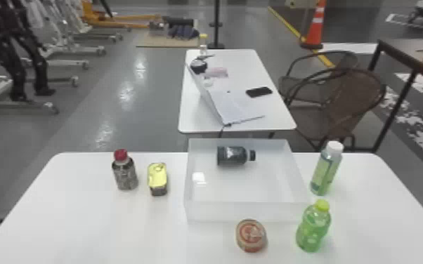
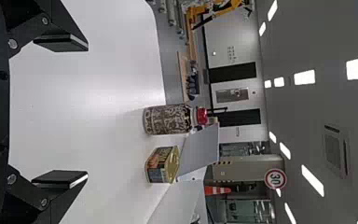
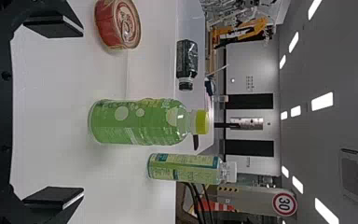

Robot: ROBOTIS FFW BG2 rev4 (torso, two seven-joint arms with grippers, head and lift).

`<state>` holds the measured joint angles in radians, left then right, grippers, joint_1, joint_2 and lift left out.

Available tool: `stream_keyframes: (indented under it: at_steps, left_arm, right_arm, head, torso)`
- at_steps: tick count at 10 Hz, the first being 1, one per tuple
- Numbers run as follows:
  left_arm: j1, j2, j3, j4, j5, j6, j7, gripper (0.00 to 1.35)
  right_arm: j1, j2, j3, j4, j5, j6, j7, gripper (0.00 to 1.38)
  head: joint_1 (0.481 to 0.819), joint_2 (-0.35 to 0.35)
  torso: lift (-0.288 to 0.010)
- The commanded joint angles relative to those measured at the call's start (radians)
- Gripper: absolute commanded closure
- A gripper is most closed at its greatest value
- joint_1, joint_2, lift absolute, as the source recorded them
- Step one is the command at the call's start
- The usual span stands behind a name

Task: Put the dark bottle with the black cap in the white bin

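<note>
Left tool (image 2: 87, 111), nearest its wrist camera: released, flat black fingers spread wide, aimed roughly level across the worktop (image 1: 80, 228); red-capped bottle (image 2: 168, 119) and small tin (image 2: 162, 164) stand beyond the tips. Right tool (image 3: 83, 112): also released, spread wide, same near-level pose, its gap facing the yellow-capped green bottle (image 3: 137, 122), which stands apart from the tips. Near side of worktop: round red can (image 1: 251, 235), just in front of the white bin (image 1: 242, 212). White-capped green bottle (image 1: 326, 168) upright to the bin's right. Farther in, toward the bin's back wall: dark bottle with the black cap (image 1: 233, 156), inside the bin, lying on its side, cap toward the right. Body near-black with a paler patch on the label; short neck, cap on. Beyond the worktop: second white table (image 1: 193, 112) bearing a dark phone (image 1: 259, 92).
</note>
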<state>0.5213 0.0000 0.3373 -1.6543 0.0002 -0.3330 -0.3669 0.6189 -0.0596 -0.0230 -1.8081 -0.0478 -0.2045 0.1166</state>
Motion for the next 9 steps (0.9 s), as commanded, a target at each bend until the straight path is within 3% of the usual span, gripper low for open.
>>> stream_keyframes:
  at_steps: [1,9]
  left_arm:
    - [0.003,-0.003,0.003,0.004,-0.002,-0.004,0.002,0.31]
    - [0.000,-0.003,0.000,0.005,0.009,-0.006,0.003,0.31]
  right_arm:
    - [0.001,0.000,0.000,-0.002,0.000,0.002,0.000,0.10]
    - [0.004,0.001,0.000,-0.002,0.000,0.002,0.000,0.10]
  head:
    - [0.549,0.000]
    - [0.549,0.000]
  torso:
    - [-0.100]
    - [-0.100]
